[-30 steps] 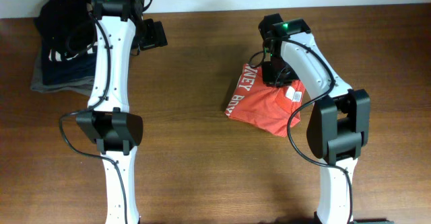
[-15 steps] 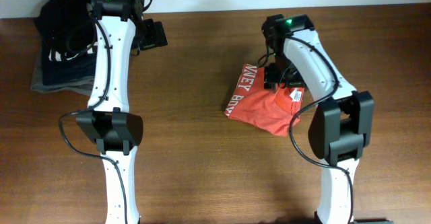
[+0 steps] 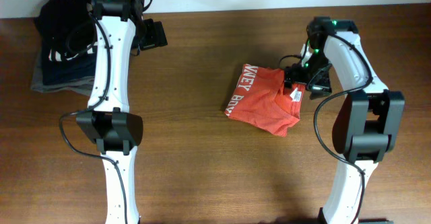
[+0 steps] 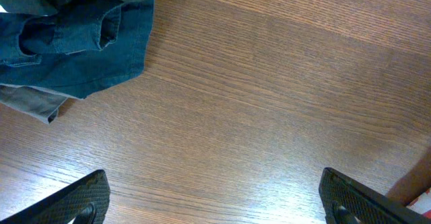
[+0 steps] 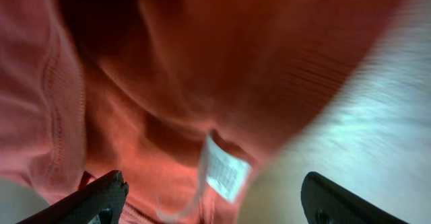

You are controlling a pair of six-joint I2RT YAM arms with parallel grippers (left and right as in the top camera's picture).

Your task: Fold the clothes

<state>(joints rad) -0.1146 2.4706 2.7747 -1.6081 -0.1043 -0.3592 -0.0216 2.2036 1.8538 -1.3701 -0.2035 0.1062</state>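
Tee point(image 3: 264, 99) update: orange-red, bunched into a rough folded rectangle on the wooden table point(image 3: 202, 163), right of centre, white lettering showing along its left edge. White neck label point(image 3: 295, 94) poking out at the upper right corner, also plain in the right wrist view, hanging off the red fabric. Right gripper point(image 3: 301, 76) moving at that same corner, over the label end; jaws spread wide, fingers down in the two bottom corners of the wrist view with only cloth and table between, gripping nothing. Can't tell if touching the cloth. Left gripper point(image 3: 151, 34) way off at the back left of the table, near the pile of dark garments point(image 3: 64, 49); jaws spread wide too, just bare wood between the fingers. Pile well apart from the tee: black on top, navy and grey under.
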